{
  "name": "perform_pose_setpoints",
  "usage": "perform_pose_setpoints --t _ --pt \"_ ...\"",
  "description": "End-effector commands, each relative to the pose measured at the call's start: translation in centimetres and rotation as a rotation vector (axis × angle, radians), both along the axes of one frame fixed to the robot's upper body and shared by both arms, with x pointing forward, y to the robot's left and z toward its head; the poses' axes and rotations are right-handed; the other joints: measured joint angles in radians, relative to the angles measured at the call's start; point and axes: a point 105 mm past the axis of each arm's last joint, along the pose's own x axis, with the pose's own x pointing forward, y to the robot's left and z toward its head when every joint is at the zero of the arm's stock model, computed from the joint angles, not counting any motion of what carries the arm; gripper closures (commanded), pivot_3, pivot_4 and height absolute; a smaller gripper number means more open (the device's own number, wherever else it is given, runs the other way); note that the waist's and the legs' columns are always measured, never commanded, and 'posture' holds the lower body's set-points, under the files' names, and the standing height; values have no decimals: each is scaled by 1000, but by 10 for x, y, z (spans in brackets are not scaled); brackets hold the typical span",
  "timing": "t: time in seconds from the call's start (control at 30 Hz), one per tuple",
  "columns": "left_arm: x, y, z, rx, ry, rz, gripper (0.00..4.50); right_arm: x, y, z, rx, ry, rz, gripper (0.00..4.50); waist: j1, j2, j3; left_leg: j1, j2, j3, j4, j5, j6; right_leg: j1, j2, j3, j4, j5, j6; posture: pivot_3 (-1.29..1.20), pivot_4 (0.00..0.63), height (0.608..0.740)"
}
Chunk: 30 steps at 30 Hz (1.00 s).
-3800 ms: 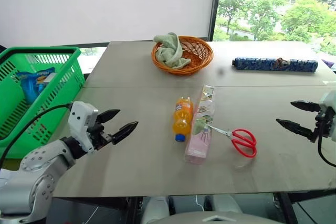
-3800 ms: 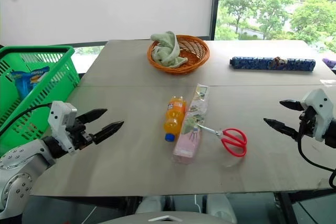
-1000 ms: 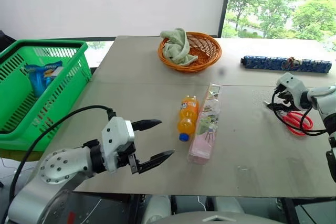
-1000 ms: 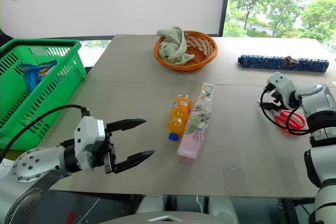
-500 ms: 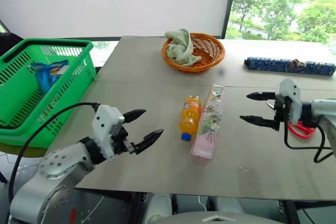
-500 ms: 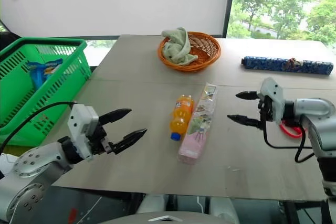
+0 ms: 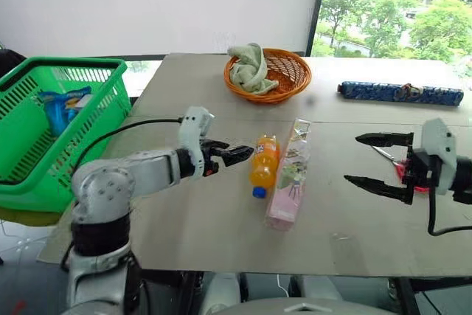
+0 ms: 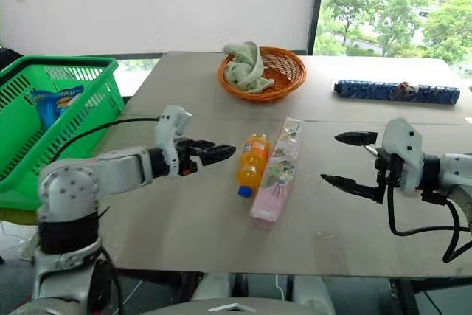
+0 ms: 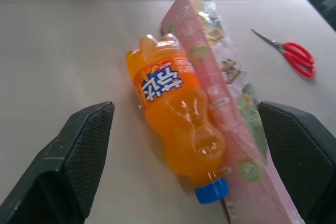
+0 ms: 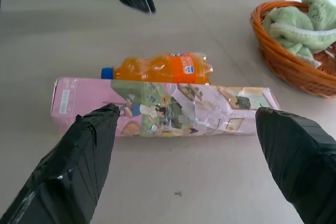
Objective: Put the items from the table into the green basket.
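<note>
Lying just beyond left end effector (image 7: 234,154): bottle (image 7: 261,166).

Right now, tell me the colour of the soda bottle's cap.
Blue. The cap on the orange soda bottle shows best in the left wrist view.

orange soda bottle (image 7: 262,164): 1 | pinkish leaf-print box (image 7: 289,175): 1 | red-handled scissors (image 9: 290,53): 1 | green basket (image 7: 44,145): 1 | orange wicker basket (image 7: 284,71): 1 | pale green cloth (image 7: 249,68): 1 | long blue patterned box (image 7: 400,93): 1
</note>
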Motion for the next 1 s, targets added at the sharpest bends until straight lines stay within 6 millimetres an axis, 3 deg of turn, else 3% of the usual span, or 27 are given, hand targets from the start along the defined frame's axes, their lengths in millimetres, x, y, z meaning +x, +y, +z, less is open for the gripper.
perform_pose_setpoints --t 0.03,0.17,0.4,0.57,0.67,0.73,0.87,1.0 --pt "13 -5 -6 38 98 16 0 -5 7 21 20 -61 10 35 -17 0 0 0 0 0 0 0 0 0 0 0 0 0 0 -195 0 740" --pt "20 -21 -19 39 213 -17 0 -7 13 23 27 -68 9 35 -39 0 0 0 0 -1 0 0 -1 0 0 -1 0 0 0 -218 0 740" --pt "16 -19 -56 252 268 -49 0 -9 14 21 15 -68 1 35 -54 1 -1 0 1 -1 0 -3 -5 0 -1 0 0 -2 -3 -225 0 740" --pt "14 -24 -75 250 263 -55 1675 -7 19 18 15 -73 13 0 -52 5 -5 1 2 -1 0 -3 -5 0 -3 -1 0 -2 -4 -215 0 740" --pt "18 -12 -55 141 171 -1 1735 -6 26 18 22 -68 46 0 -49 7 -7 2 2 -1 0 -3 -5 1 -5 -2 0 -2 -4 -186 0 740" --pt "22 10 -32 93 52 68 1735 -5 33 18 37 -65 77 0 -53 6 -6 2 2 -1 1 -3 -5 1 -8 -1 0 -2 -4 -159 0 740" --pt "16 74 14 51 -143 267 1735 10 57 20 65 -77 107 0 -73 0 -3 0 4 -4 0 -3 -5 -3 -4 3 3 -1 -5 -104 0 740" --pt "-2 142 63 172 -359 435 1735 32 101 31 143 -45 170 0 -67 -2 -1 0 4 -8 0 -1 -2 -5 0 6 5 -1 -5 -25 0 740"
